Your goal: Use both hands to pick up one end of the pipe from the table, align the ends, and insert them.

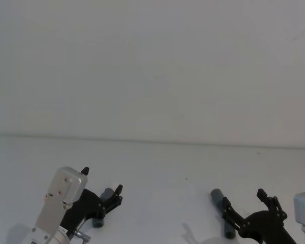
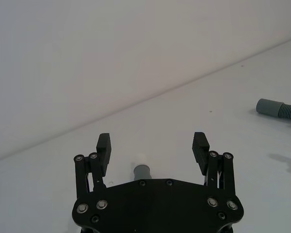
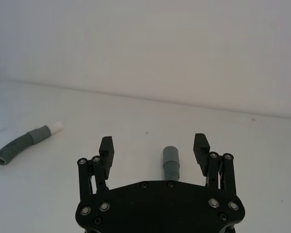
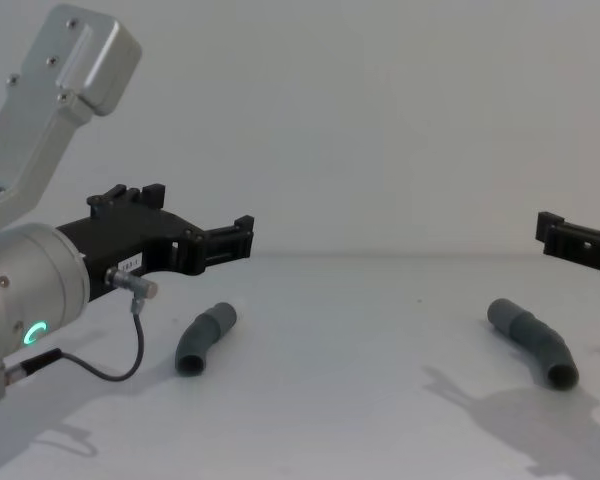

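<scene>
Left gripper (image 2: 152,143): empty, fingers (image 2: 103,143) spread wide, hanging above the worktop (image 4: 350,430) and over the tipped piece (image 4: 204,339) without touching it. In its wrist view that piece's cuff end sits between the fingers. Right gripper (image 3: 153,142): empty, fingers likewise wide, poised over the socket piece (image 4: 532,340), clear of it, with the socket cuff (image 3: 170,154) centred between the fingers. Both pieces lie flat on the worktop, well apart, one before each arm. The white tip (image 3: 56,126) points roughly toward the far wall rather than at the socket. Progress, as judged: early, with both approaches lined up. Neither piece is gripped or lifted, and the ends are not aligned or inserted. Remaining: both grasps, the lifts, turning the ends to face each other, and the push home. Obscured: the left gripper's body hides most of the tipped piece in its wrist view. The chest view's edge cuts off the right gripper. The head view crops both arms. The socket's bore cannot be made out.
</scene>
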Robot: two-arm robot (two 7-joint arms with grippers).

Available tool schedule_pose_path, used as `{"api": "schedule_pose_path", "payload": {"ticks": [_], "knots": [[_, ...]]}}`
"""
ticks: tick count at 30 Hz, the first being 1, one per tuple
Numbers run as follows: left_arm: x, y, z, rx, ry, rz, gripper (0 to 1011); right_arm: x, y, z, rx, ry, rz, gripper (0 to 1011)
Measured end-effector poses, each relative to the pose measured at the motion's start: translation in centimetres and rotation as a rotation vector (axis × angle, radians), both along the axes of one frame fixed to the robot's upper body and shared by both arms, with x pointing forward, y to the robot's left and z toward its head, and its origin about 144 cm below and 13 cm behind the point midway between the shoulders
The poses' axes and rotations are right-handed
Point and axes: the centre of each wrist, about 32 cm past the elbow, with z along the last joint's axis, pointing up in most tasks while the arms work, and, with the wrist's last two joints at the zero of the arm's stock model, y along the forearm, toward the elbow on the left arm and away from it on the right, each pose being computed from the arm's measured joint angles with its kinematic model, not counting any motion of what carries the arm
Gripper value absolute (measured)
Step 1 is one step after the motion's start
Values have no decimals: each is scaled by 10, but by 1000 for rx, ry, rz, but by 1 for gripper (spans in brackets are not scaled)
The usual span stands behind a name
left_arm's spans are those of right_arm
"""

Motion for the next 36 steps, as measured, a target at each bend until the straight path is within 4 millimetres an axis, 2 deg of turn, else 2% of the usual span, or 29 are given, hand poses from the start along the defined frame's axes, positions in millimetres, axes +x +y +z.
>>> {"api": "schedule_pose_path", "payload": {"ticks": [36], "knots": [[0, 0, 0, 0, 0, 0, 1001, 0, 0, 0, 0, 0, 0, 1000]]}}
